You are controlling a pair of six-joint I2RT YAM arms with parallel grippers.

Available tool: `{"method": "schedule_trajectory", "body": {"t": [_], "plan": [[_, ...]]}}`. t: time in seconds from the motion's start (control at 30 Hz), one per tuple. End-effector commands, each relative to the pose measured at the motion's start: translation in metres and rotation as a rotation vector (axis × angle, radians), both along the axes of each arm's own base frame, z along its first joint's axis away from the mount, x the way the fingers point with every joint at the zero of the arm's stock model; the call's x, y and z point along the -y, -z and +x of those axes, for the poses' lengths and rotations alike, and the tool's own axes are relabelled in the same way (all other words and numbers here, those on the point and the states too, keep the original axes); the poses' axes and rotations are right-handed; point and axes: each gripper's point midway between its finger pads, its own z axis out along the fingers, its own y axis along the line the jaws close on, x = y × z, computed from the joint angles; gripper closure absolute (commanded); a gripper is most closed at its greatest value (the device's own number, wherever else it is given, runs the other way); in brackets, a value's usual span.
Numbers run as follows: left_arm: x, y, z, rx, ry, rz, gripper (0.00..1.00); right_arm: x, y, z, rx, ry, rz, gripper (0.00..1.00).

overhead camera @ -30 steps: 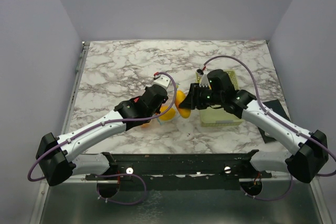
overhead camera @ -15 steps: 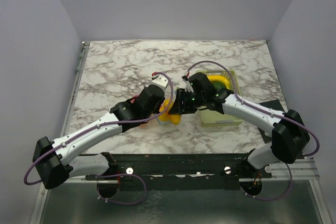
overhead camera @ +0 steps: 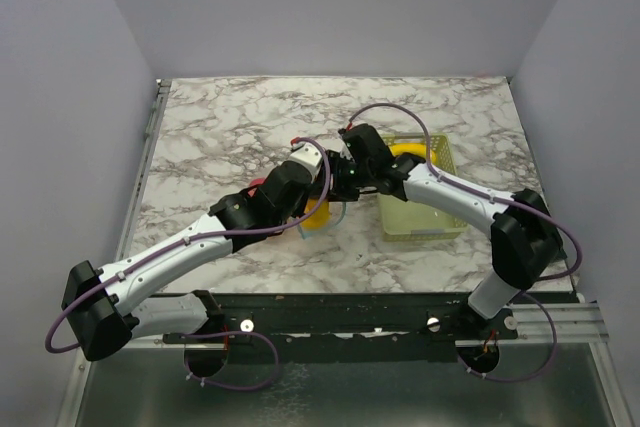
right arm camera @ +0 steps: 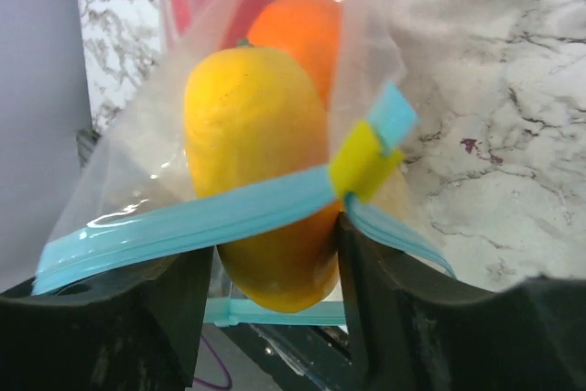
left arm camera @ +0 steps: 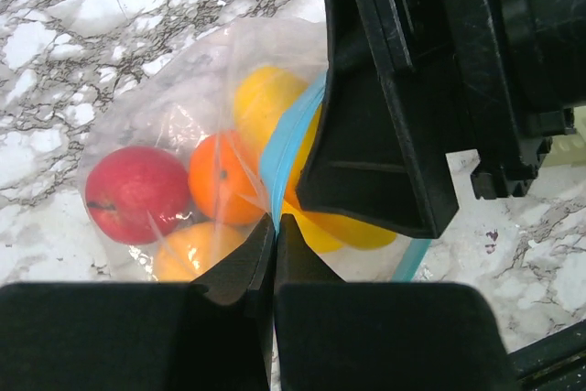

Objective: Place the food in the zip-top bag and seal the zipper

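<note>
While left gripper [left arm camera: 275, 226] pinches zipper [left arm camera: 286, 148], zip-top bag [left arm camera: 174, 107] holds apple [left arm camera: 137, 194], orange [left arm camera: 224, 180], lemon [left arm camera: 265, 103], right gripper [right arm camera: 270, 254] parted astride it.

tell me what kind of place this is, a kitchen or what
Probably a robot test cell, not a kitchen: a marble-patterned table boxed in by plain walls, two robot arms bolted to a rail at its near edge, and toy fruit in a zip-top bag.
</note>
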Motion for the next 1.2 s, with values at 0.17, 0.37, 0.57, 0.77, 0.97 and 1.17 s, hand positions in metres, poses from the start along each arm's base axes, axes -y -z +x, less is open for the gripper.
{"method": "schedule_trajectory", "body": {"t": [0.17,0.37,0.57,0.77,0.97,1.17], "plan": [[0.004,-0.002,-0.001,0.003,0.024,-0.02,1.0,0.002,-0.004,0.018,0.065,0.075,-0.018,0.25],[0.003,-0.001,0.0,0.004,0.02,-0.018,1.0,0.013,-0.021,0.014,0.109,0.092,-0.018,0.22],[0.003,-0.001,0.0,0.004,0.016,-0.016,1.0,0.034,-0.035,-0.003,0.145,0.104,-0.003,0.24],[0.003,0.0,0.0,0.002,0.014,-0.014,1.0,0.068,-0.027,-0.014,0.167,0.196,-0.058,0.27],[0.003,0.003,0.001,-0.001,0.013,-0.005,1.0,0.133,-0.018,-0.003,0.263,0.413,-0.266,0.33],[0.003,0.004,0.002,-0.003,0.01,-0.001,1.0,0.181,-0.017,0.002,0.328,0.526,-0.463,0.36]]}}
